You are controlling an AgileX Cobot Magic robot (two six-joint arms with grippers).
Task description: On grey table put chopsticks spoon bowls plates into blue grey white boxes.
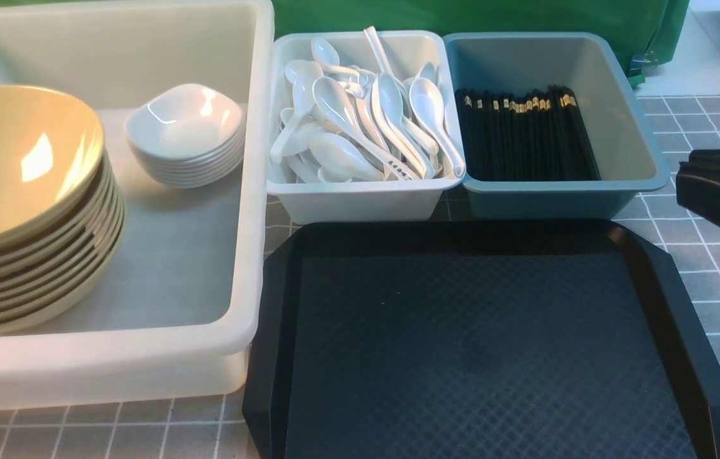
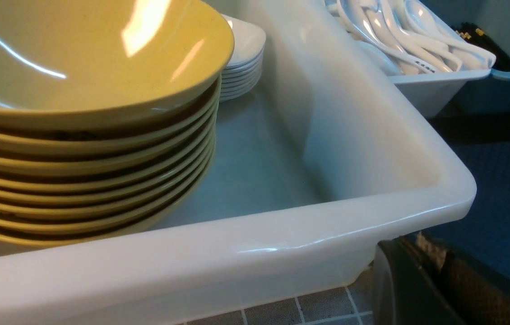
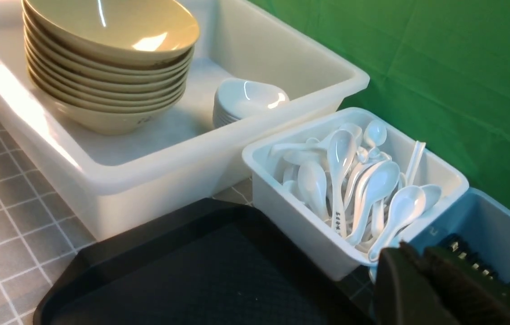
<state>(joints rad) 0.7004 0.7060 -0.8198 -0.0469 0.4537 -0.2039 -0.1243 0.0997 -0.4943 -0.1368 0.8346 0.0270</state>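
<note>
A stack of several yellow-green bowls point(image 1: 16, 159) and a stack of small white plates point(image 1: 185, 131) sit inside the large white box point(image 1: 258, 191) at the left. White spoons point(image 1: 360, 127) fill the small grey-white box point(image 1: 360, 201). Black chopsticks point(image 1: 525, 137) lie in the blue box point(image 1: 627, 127). My right gripper point(image 1: 685, 175) hovers at the right edge, beside the blue box; its jaws are together and hold nothing. In the left wrist view my left gripper point(image 2: 417, 241) hovers at the near corner of the large white box point(image 2: 372, 212), shut and empty.
A black textured tray point(image 1: 475, 344) lies on the grey table point(image 1: 704, 115) in front of the two small boxes, with nothing on it. A green cloth point(image 1: 462, 16) hangs behind the boxes.
</note>
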